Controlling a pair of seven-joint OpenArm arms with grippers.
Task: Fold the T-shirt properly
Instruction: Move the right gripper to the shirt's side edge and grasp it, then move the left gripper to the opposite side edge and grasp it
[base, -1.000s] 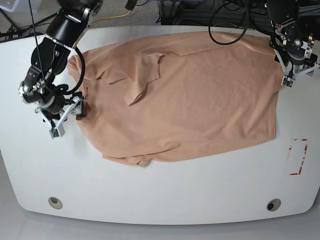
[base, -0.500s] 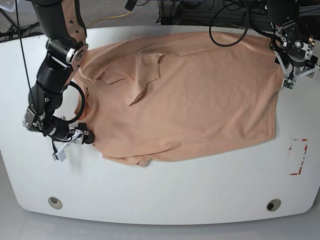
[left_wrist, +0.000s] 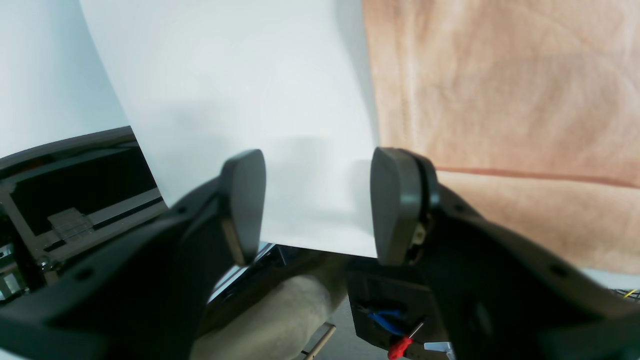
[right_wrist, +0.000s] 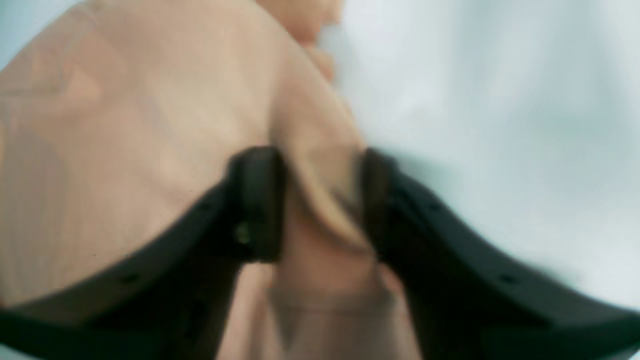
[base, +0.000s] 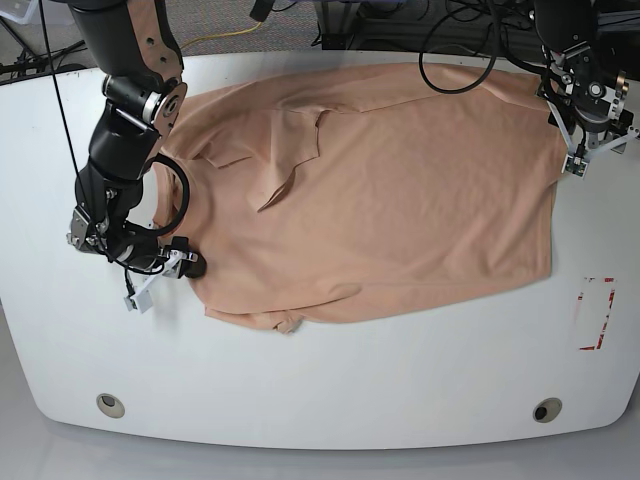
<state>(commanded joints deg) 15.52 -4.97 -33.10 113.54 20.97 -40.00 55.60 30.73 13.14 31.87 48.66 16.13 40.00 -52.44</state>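
Lying spread across the upper middle of the white bench (base: 320, 400), the peach T-shirt (base: 400, 200) spans most of its width, with a folded-over flap near the collar end and a bunched corner at its lower near edge. Right hand (right_wrist: 322, 200) sits low at the shirt's edge on the base view's left side; wrist view is blurred, but a raised ridge of cloth stands between the two dark fingers (right_wrist: 257, 200), which bracket it with visible gaps either side, so parted around the fold rather than clamped. Left hand (left_wrist: 317, 205) hangs at the far corner of the shirt on the base view's right; its fingers (left_wrist: 395, 205) are spread wide with bare bench between them and the shirt's hemmed edge just beside the one finger, nothing held. Red-marked rectangle (base: 597, 313) lies on the bench apart from the cloth.
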